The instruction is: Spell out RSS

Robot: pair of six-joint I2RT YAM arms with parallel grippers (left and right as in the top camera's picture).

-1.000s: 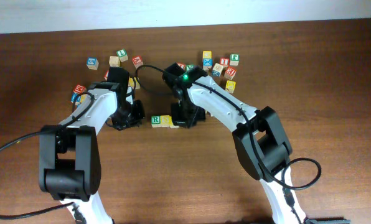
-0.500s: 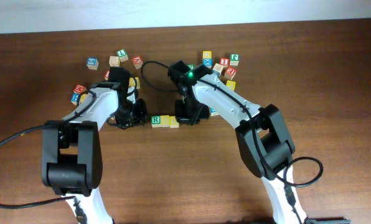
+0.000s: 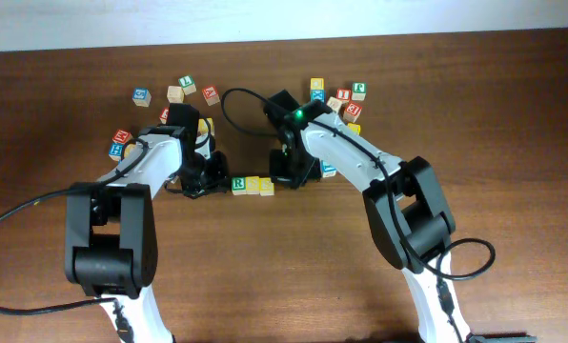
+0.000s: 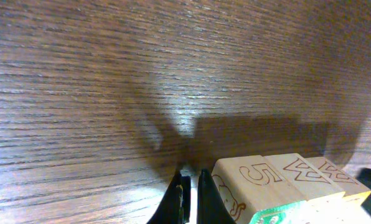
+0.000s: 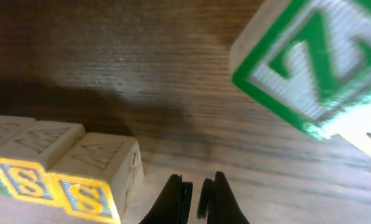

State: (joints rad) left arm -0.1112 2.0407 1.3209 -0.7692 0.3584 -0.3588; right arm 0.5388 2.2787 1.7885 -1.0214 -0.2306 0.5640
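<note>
Fingers [image 4: 178, 202] closed empty on left gripper [image 4: 190, 190] and right gripper [image 5: 196, 193], we should lift away without nudging RSS [image 3: 253, 184].

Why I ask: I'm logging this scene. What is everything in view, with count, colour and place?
R cube: 1, green letter, left end of the centre row.
S cubes: 2, yellow, in line right of the R.
N cube: 1, green letter, upper right of the right wrist view.
Other cubes: count unclear under the arms; blue, red, green, yellow, tan; scattered at the far side, left and right.
Table: 1, brown wood.
Arms: 2, white and black, reaching in from the near edge.
Left pincer: 1, black, shut and empty, at the R end.
Right pincer: 1, black, shut and empty, by the S end.
</note>
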